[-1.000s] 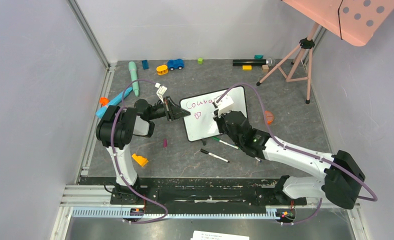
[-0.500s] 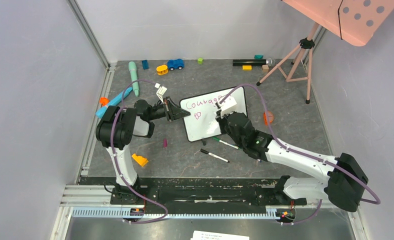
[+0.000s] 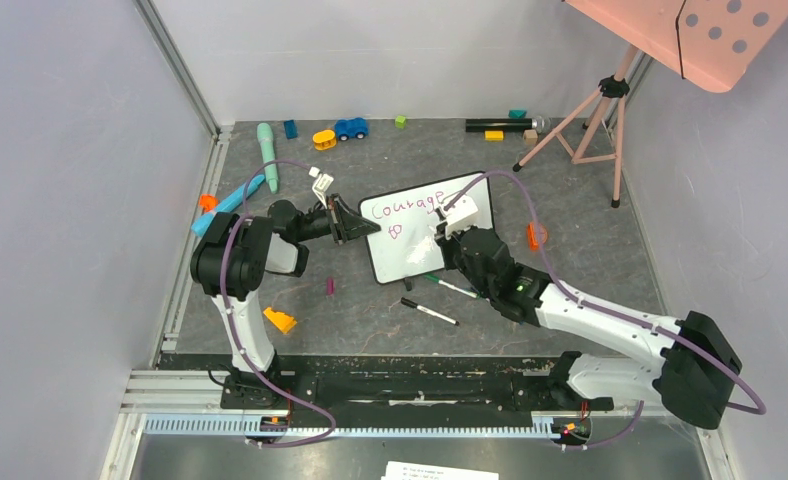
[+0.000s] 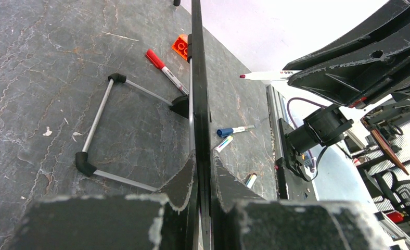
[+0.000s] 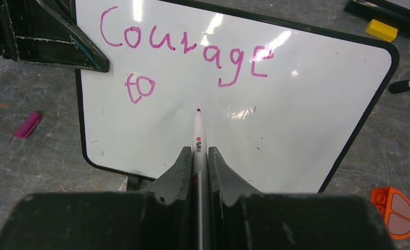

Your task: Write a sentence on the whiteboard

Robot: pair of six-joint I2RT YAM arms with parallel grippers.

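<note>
Two words of the sentence (image 3: 403, 208) written | whiteboard (image 3: 395, 258) mid-frame overhead | left gripper (image 3: 368, 228) pinching its left edge | right gripper (image 5: 199, 151) pinching marker (image 5: 199, 130), tip off board right of "to" | hold board firm, touch down lightly there

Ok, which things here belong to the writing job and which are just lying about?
In use: whiteboard, clamped by left claw; sentence so far, "Courage to"; pen in right claw.
Lying about: loose marker, blue toy car, orange brick, teal tool, pink tripod.
</note>
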